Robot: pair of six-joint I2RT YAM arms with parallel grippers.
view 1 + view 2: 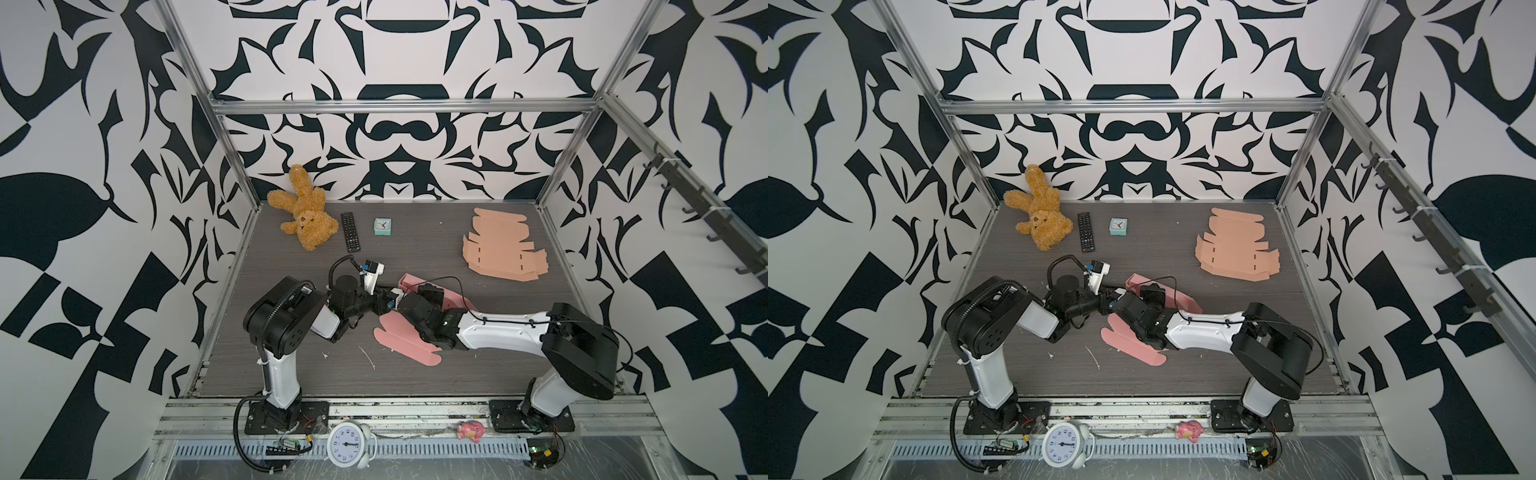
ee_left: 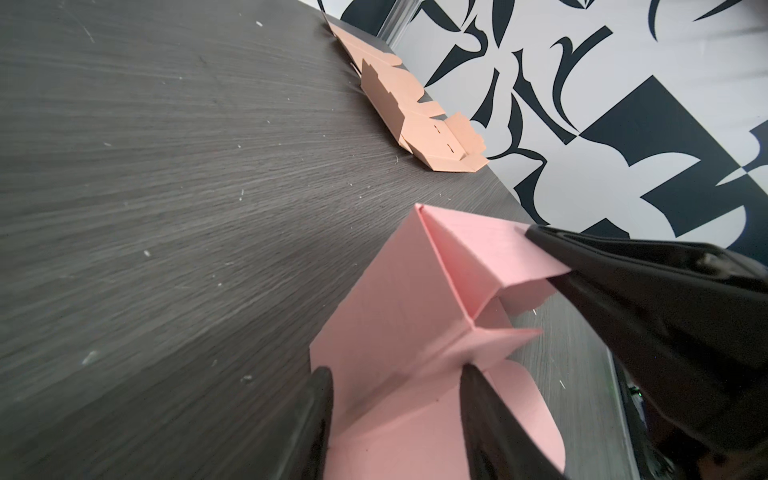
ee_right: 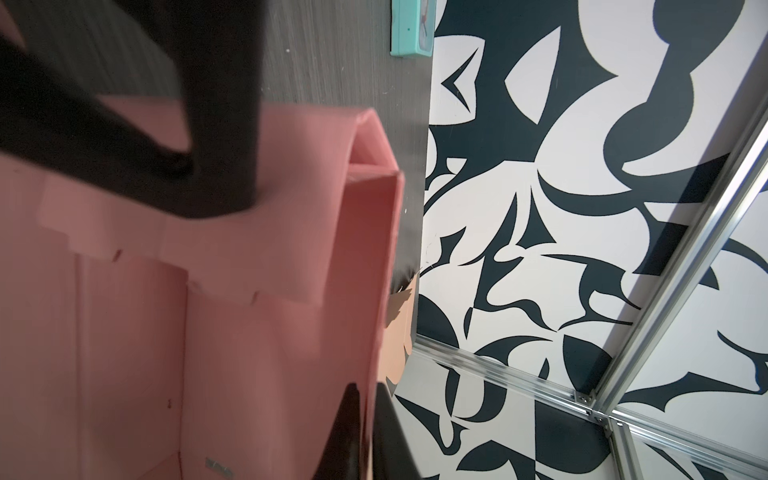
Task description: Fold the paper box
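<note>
A pink paper box [image 1: 399, 337] lies partly folded mid-table, with one side wall standing and flat flaps spread toward the front; both top views show it [image 1: 1128, 341]. My left gripper [image 1: 379, 307] reaches it from the left. In the left wrist view this gripper [image 2: 399, 370] is open, its fingers [image 2: 490, 415] straddling a pink panel [image 2: 399, 299]. My right gripper [image 1: 401, 297] comes in from the right. In the right wrist view it [image 3: 368, 388] is shut on the box's upright wall [image 3: 365, 257].
A flat peach box blank [image 1: 498, 249] lies at the back right. A teddy bear [image 1: 305, 216], a remote [image 1: 350, 232] and a small teal clock [image 1: 382, 227] sit along the back. A white alarm clock [image 1: 347, 444] and a pink toy [image 1: 469, 430] rest on the front rail.
</note>
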